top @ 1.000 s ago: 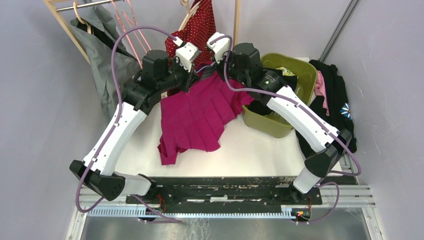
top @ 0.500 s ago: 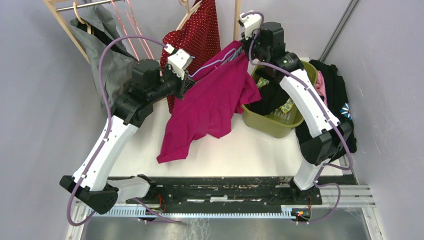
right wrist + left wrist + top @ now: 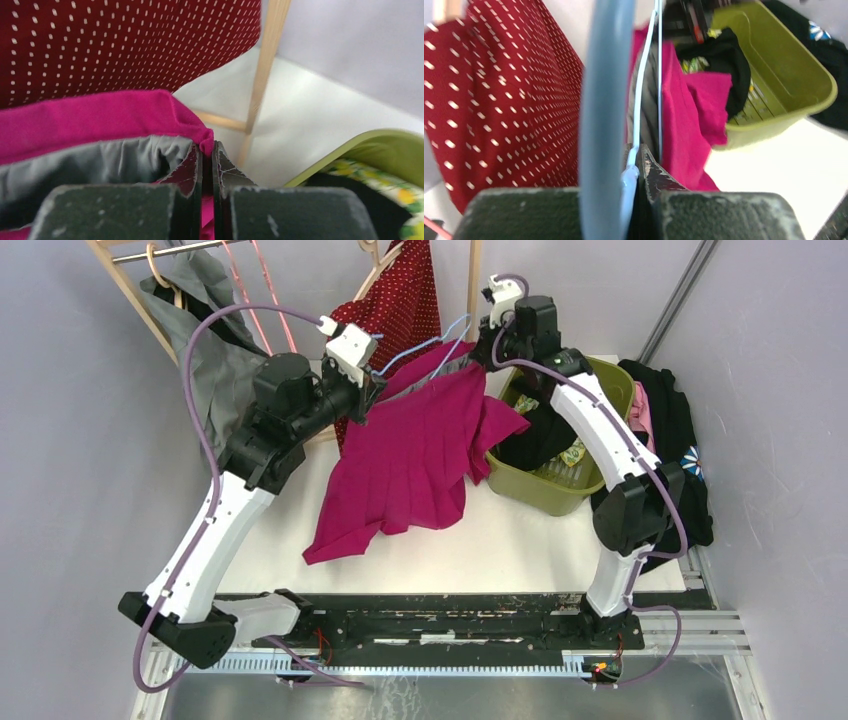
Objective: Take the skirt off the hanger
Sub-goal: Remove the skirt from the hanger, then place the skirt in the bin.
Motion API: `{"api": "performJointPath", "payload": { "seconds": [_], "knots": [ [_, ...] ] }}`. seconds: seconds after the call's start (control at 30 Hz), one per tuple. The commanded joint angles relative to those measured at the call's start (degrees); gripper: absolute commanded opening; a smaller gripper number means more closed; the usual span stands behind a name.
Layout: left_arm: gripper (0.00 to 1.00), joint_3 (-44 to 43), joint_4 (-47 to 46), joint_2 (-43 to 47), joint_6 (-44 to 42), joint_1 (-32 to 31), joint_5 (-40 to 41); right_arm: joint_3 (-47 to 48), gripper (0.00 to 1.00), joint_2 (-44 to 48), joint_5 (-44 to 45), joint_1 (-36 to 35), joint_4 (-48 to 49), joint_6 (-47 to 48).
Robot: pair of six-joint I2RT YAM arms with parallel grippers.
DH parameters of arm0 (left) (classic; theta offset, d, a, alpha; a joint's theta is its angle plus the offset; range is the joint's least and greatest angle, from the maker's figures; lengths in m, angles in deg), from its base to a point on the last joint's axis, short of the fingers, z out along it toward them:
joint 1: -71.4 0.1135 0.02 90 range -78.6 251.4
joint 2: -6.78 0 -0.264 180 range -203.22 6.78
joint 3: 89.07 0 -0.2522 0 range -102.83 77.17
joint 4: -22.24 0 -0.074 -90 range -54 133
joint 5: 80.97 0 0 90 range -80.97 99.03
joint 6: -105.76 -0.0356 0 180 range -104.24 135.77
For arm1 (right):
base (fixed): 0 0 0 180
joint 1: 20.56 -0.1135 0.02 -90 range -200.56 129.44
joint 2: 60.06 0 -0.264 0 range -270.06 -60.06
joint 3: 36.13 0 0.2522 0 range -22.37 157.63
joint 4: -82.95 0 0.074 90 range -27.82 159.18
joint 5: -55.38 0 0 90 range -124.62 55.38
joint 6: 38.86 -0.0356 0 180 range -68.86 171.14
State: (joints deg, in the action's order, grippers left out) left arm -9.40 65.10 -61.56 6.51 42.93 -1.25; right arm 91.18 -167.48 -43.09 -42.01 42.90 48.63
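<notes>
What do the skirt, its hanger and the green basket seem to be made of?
Skirt: matte magenta cloth, it drapes in soft folds; grey lining inside.
Hanger: light blue, smooth, thin; plastic or coated wire, unclear which.
Basket: olive green, rigid smooth walls; probably moulded plastic.

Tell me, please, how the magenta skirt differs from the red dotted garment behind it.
The skirt is plain magenta; the red garment carries white dots. The skirt is stretched out, the right fingers shut on it and the left fingers on its blue hanger; the red garment hangs untouched on the rack. Both are cloth.
</notes>
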Motion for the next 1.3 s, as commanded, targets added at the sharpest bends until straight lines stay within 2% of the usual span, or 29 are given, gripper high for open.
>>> {"api": "performJointPath", "payload": {
  "seconds": [0.0, 0.17, 0.27, 0.33, 0.5, 0.63, 0.77, 0.97, 1.1, 1.27],
  "knots": [
    [0.03, -4.3, -17.9, -3.7, 2.7, 0.3, 3.4, -8.7, 0.01, 6.1, -7.4, -1.1, 9.3, -9.6],
    [0.03, -12.9, -25.6, -15.1, 4.8, 0.3, 2.1, -16.2, 0.01, 14.6, -15.3, -7.5, 12.3, -10.9],
    [0.03, -16.1, -27.5, -19.6, 7.3, 0.2, -0.9, -17.0, 0.01, 18.5, -15.7, -9.9, 10.4, -9.6],
    [0.03, -15.6, -27.4, -20.0, 8.0, 0.2, -1.6, -15.6, 0.00, 20.7, -12.4, -9.9, 8.1, -6.3],
    [0.03, -9.5, -20.8, -14.9, 4.2, 0.1, 0.6, -2.1, 0.01, 22.7, 2.5, -6.5, -0.4, 7.9],
    [0.03, -5.0, -14.3, -10.4, 2.5, 0.1, 2.8, 7.6, 0.01, 21.8, 8.9, -0.7, 0.4, 12.1],
    [0.03, -0.4, -12.5, -6.4, 2.5, 0.1, 3.0, 19.4, 0.01, 17.8, 13.4, 2.7, 0.3, 14.9],
    [0.03, 4.3, -11.2, -2.9, 2.1, 0.1, 3.6, 22.0, 0.01, 16.9, 20.6, 5.5, 6.6, 20.8],
    [0.03, 5.2, -10.5, -1.7, 2.1, 0.1, 3.4, 24.1, 0.01, 14.5, 19.7, 8.9, 7.8, 19.7],
    [0.03, 5.9, -9.1, -0.7, 1.8, 0.1, 4.4, 21.7, 0.01, 11.9, 18.0, 12.2, 7.9, 17.9]
  ]
}}
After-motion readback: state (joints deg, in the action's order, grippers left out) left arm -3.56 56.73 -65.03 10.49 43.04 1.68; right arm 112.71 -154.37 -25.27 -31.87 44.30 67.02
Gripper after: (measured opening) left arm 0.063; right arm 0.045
